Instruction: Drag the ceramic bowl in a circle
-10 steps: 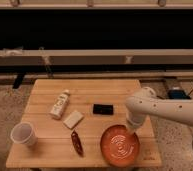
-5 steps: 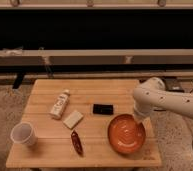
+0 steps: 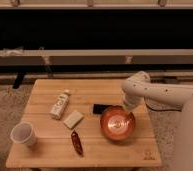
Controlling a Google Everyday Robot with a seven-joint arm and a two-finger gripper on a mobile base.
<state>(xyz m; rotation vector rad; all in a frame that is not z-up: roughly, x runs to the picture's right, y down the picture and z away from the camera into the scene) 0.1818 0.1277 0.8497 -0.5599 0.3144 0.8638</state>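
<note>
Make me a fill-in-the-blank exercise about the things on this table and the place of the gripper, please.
1. The gripper is shut on the far rim of the bowl, which stands on a ____ table.
2. The cup near the table's front corner is ____ in colour.
3. The red pepper lies between the cup and the ____.
Missing words: wooden; white; bowl.
</note>
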